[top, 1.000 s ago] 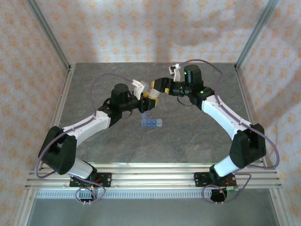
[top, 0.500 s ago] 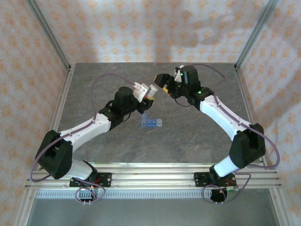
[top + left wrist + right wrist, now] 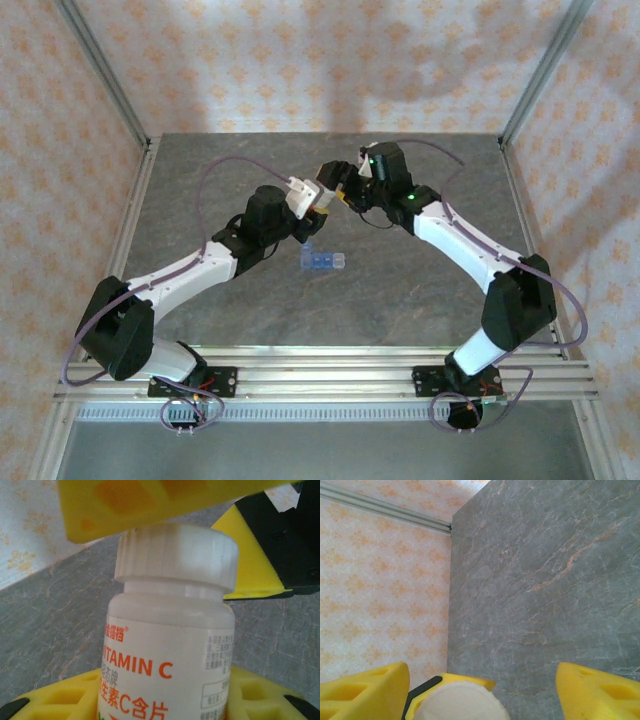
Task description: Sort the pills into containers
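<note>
The bottle [image 3: 170, 655] is clamped in the left tool [image 3: 320, 201]. Its cap [image 3: 457, 702] is flanked by the right tool [image 3: 485, 687], fingers parted, seemingly unclamped. The box [image 3: 323, 261] lies on the desk [image 3: 420, 290], nearer the bases.

Counter [image 3: 400, 290]: grey stone finish, marbled, with thin orange-brown veins.
Walls [image 3: 370, 580]: pale peach paper with a repeating orange floral motif.
Bottle [image 3: 170, 645]: white, with orange "VITAMIN C" lettering and fine grey print; cap [image 3: 175, 555] white.
Pill box [image 3: 322, 261]: translucent blue.
Left hand [image 3: 316, 199], right hand [image 3: 479, 680]: yellow fingers [image 3: 255, 690] on black mounts.
Arms [image 3: 200, 265]: white shells, black joints.
Cables [image 3: 215, 170]: mauve.
Rails [image 3: 330, 370]: silver.
</note>
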